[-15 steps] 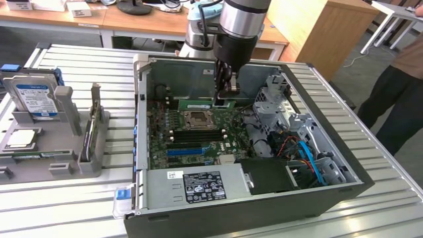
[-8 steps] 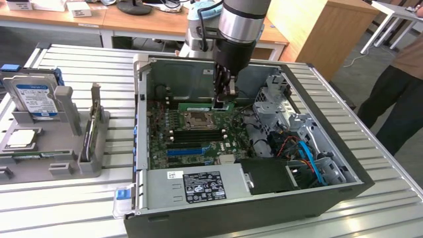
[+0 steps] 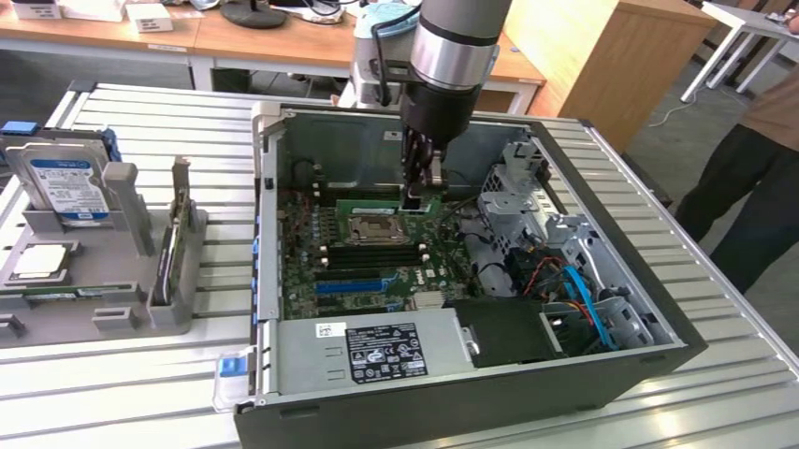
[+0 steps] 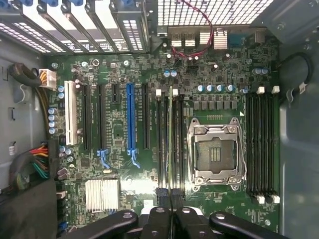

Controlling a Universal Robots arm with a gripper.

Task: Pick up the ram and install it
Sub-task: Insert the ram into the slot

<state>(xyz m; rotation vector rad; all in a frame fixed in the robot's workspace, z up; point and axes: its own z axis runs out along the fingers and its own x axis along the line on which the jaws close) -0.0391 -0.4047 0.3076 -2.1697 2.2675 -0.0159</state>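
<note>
Item 1, grey rack (image 3: 138, 323), well apart from the socket (image 3: 374, 227), toward the exterior view's left: holds a hard drive (image 3: 63, 182).

Item 2, computer case (image 3: 265, 168): holds the mainboard (image 3: 306, 271) that carries the socket, plus a power supply (image 3: 374, 346).

Item 3, my gripper (image 4: 172, 196): clenched on the ram (image 4: 171, 139), edge-down along a black slot just beside the socket.

Handling, as I judge it: keep the ram parallel to the slot and press evenly.
</note>
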